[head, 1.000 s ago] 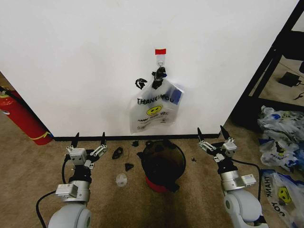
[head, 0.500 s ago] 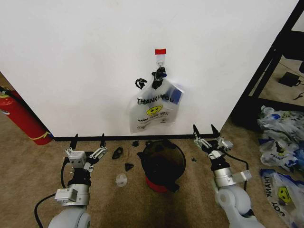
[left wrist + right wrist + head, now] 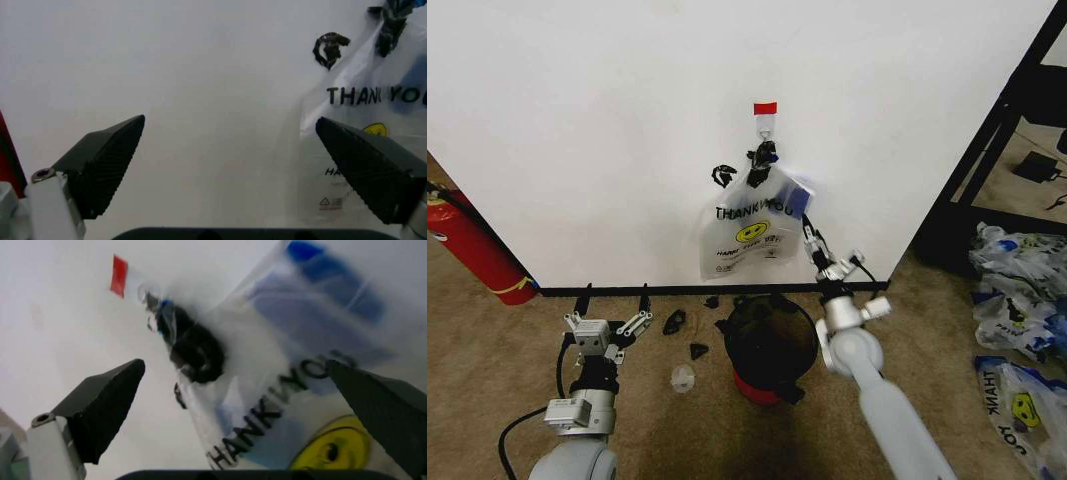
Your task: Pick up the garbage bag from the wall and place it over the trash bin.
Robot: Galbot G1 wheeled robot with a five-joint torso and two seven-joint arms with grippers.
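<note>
The garbage bag (image 3: 749, 235), clear with "THANK YOU" print and a yellow smiley, hangs on the white wall (image 3: 577, 120) from a hook under a red tape strip (image 3: 765, 107). A black clip (image 3: 197, 352) bunches its top. My right gripper (image 3: 827, 245) is raised at the bag's lower right edge, open. In the right wrist view the garbage bag (image 3: 280, 405) lies close ahead between the spread fingers (image 3: 107, 405). The black trash bin (image 3: 770, 345) stands on the carpet below the bag. My left gripper (image 3: 614, 292) hovers low at the left, open, facing the wall, with the garbage bag (image 3: 373, 145) off to one side.
A red fire extinguisher (image 3: 472, 250) leans at the left by the baseboard. A black shelf frame (image 3: 997, 130) and a heap of stuffed smiley bags (image 3: 1017, 290) stand at the right. Small black bits (image 3: 677, 322) and a clear scrap (image 3: 684, 378) lie left of the bin.
My right arm has swung left and forward, from beside the bin to the bag's lower right edge. The left arm has barely moved.
</note>
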